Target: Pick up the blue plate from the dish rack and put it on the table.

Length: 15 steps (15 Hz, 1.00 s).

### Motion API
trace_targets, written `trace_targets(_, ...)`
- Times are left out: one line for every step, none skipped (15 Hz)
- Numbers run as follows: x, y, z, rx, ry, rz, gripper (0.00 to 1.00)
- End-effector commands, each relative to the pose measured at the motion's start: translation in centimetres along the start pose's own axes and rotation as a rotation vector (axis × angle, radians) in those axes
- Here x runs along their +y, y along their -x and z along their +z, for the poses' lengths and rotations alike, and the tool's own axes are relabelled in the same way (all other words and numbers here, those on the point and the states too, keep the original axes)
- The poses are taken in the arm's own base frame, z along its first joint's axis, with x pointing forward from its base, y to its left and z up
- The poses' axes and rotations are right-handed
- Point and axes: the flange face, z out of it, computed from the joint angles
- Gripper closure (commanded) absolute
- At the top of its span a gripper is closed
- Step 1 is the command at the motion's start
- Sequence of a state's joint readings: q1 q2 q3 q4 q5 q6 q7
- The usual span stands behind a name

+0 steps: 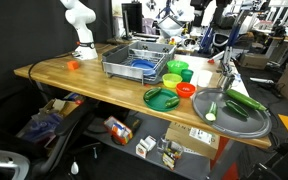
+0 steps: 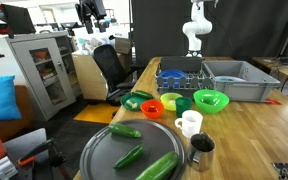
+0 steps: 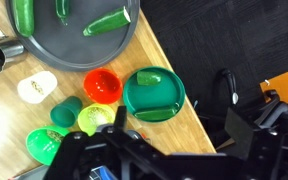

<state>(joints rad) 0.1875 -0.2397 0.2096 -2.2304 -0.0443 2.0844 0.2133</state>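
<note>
The long wooden table (image 1: pixel 79 82) carries everything. At one end of it stands the white robot arm (image 1: pixel 81 25), upright, near the dish rack (image 1: pixel 134 75). The dish rack is a grey wire one with raised sides, and it stands beside a grey tub (image 2: pixel 239 85). At the opposite end lies the round grey tray (image 1: pixel 234 125), with long green vegetables (image 1: pixel 246 102) on it. The blue plate (image 1: pixel 144 68) is inside the dish rack, low between the wires; whether it lies flat or leans, I cannot tell. The green plate (image 3: pixel 156 95) lies near the table edge, just beside the red bowl (image 3: pixel 102 84), and a white cup (image 3: pixel 36 88) stands near the tray. The gripper (image 3: pixel 134 160) shows in the wrist view only as dark shapes at the lower border, and its jaws are apart.
</note>
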Motion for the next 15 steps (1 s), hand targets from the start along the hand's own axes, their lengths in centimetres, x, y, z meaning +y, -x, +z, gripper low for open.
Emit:
trace_targets(0.3, -1.5, -0.6, 0.043, 0.018, 0.01, 0.0)
trace_targets(0.4, -2.2, -1.0, 0.06, 0.03, 0.005, 0.0)
trace_targets(0.6, -3.4, -1.4, 0.081, 0.051, -0.007, 0.0)
trace_targets(0.9, -4.6, -1.8, 0.099, 0.077, -0.018, 0.0)
trace_targets(1.3, -5.7, -2.1, 0.112, 0.097, -0.027, 0.0)
trace_targets(1.6, -7.2, -2.2, 0.119, 0.11, -0.036, 0.0)
trace_targets(1.9, -8.5, -2.1, 0.124, 0.123, -0.04, 0.0)
trace_targets(2.1, -10.1, -1.6, 0.123, 0.132, -0.05, 0.0)
trace_targets(2.0, -11.7, -1.1, 0.125, 0.135, -0.058, 0.0)
trace_targets(1.9, -13.4, -0.4, 0.125, 0.136, -0.07, 0.0)
trace_targets(1.7, -14.9, 0.2, 0.125, 0.142, -0.078, 0.0)
trace_targets(1.5, -16.4, 0.9, 0.125, 0.139, -0.091, 0.0)
trace_targets(1.3, -17.9, 1.5, 0.13, 0.135, -0.107, 0.0)
trace_targets(0.9, -19.3, 2.2, 0.131, 0.118, -0.124, 0.0)
trace_targets(0.6, -20.6, 2.8, 0.131, 0.103, -0.139, 0.0)
